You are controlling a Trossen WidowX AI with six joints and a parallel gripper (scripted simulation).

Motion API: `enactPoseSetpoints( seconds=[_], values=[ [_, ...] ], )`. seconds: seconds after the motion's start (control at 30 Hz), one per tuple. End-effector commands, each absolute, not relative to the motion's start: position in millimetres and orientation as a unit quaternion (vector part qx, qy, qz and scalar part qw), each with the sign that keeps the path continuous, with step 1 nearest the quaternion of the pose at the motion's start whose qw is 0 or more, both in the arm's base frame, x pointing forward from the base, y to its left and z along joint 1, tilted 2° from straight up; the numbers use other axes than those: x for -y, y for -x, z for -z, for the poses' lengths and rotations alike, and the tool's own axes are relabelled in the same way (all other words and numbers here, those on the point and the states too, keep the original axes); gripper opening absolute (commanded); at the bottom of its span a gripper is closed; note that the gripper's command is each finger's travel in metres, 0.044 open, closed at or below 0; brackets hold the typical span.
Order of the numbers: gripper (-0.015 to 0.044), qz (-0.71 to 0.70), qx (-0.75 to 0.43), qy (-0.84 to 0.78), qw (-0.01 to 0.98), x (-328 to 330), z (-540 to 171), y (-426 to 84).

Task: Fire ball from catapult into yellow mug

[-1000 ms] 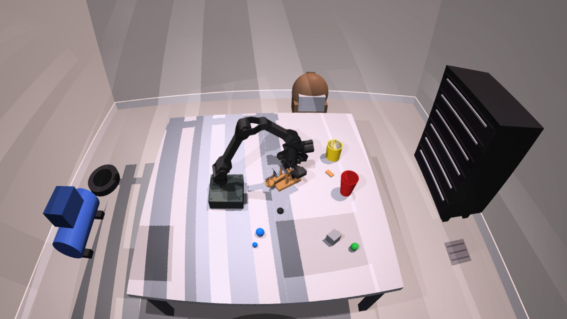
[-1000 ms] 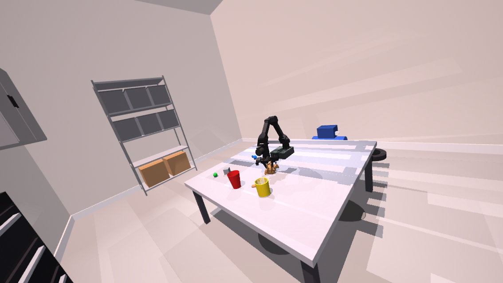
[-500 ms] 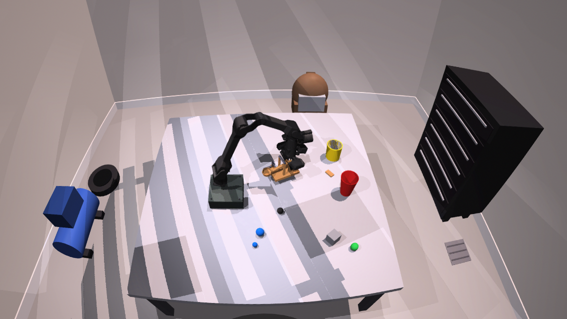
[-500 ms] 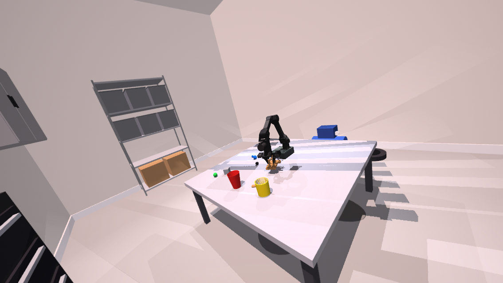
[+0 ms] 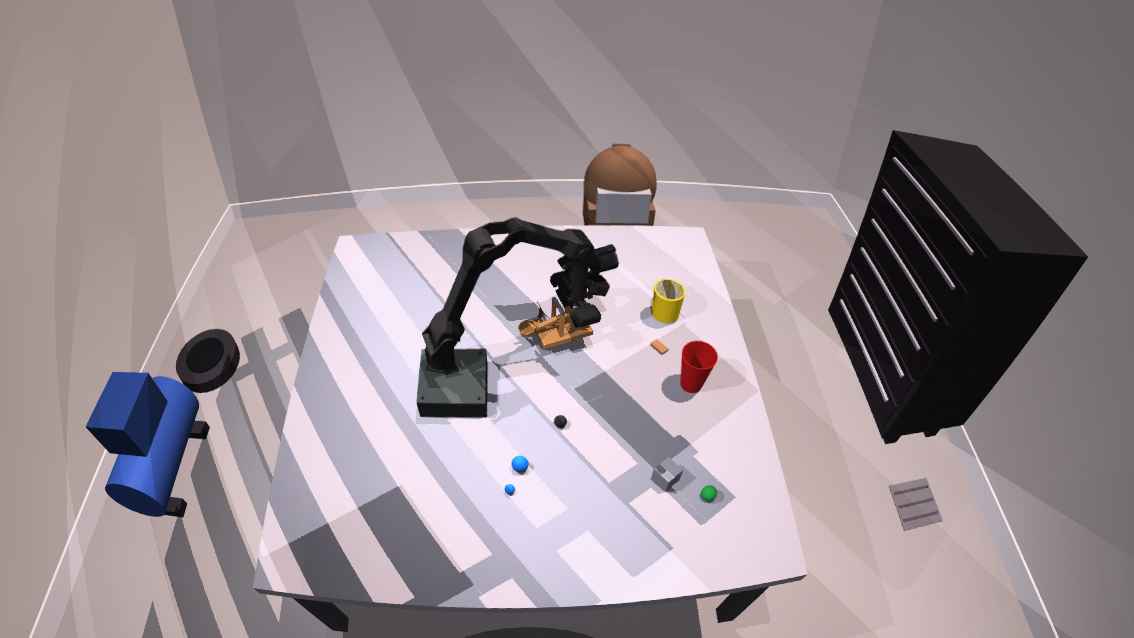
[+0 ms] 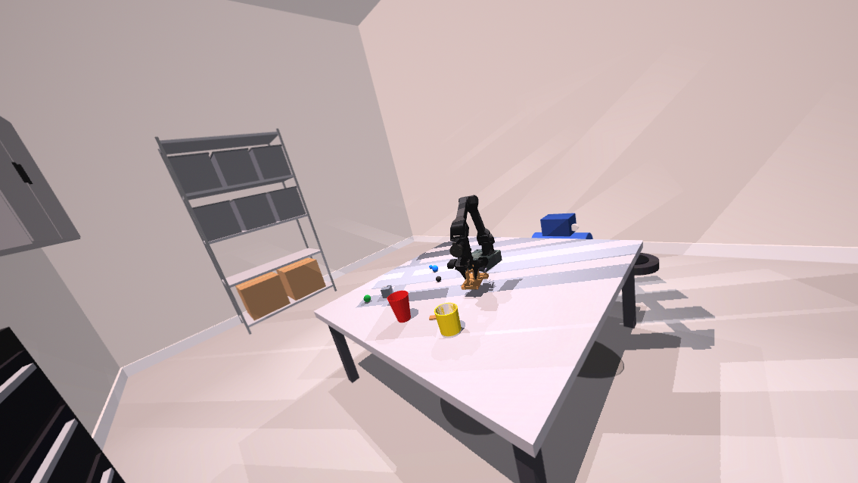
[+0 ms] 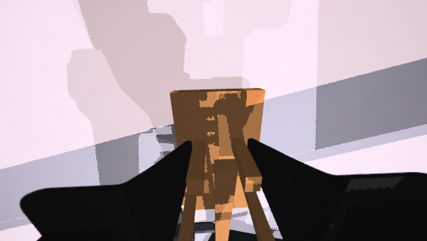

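Observation:
My gripper (image 5: 569, 314) (image 7: 219, 144) is shut on the upright frame of the orange catapult (image 5: 555, 342) (image 6: 474, 282) (image 7: 189, 114), one finger on each side. I cannot tell whether its base touches the table. Its round cup (image 5: 527, 327) is on the arm base's side, and I see no ball in it. The yellow mug (image 5: 667, 307) (image 6: 449, 322) stands upright toward the right back in the top view. Loose balls lie on the table: a black ball (image 5: 560, 421) (image 6: 438, 278), a larger blue ball (image 5: 520, 463), a small blue ball (image 5: 509, 489) and a green ball (image 5: 708, 493) (image 6: 367, 298).
A red cup (image 5: 696, 372) (image 6: 400, 307) stands near the yellow mug. A small orange block (image 5: 658, 346) (image 6: 431, 316) lies between them and the catapult. A grey cube-like object (image 5: 666, 476) (image 6: 387, 291) sits beside the green ball. My arm's base (image 5: 452, 388) stands left of the black ball.

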State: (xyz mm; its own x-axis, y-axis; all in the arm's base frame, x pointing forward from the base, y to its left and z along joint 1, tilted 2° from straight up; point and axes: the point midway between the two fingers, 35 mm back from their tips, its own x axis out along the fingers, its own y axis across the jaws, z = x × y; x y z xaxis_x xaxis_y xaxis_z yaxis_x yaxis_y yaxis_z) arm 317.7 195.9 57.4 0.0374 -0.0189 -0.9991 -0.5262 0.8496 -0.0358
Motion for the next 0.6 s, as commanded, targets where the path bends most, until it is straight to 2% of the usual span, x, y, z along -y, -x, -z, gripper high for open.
enactPoseSetpoints(
  seconds=[0.0, 0.57],
  values=[
    [0.0000, -0.181, -0.668, 0.201, 0.693, -197, -54, -319],
    [0.0000, -0.181, -0.668, 0.201, 0.693, -197, -26, -321]
  ],
)
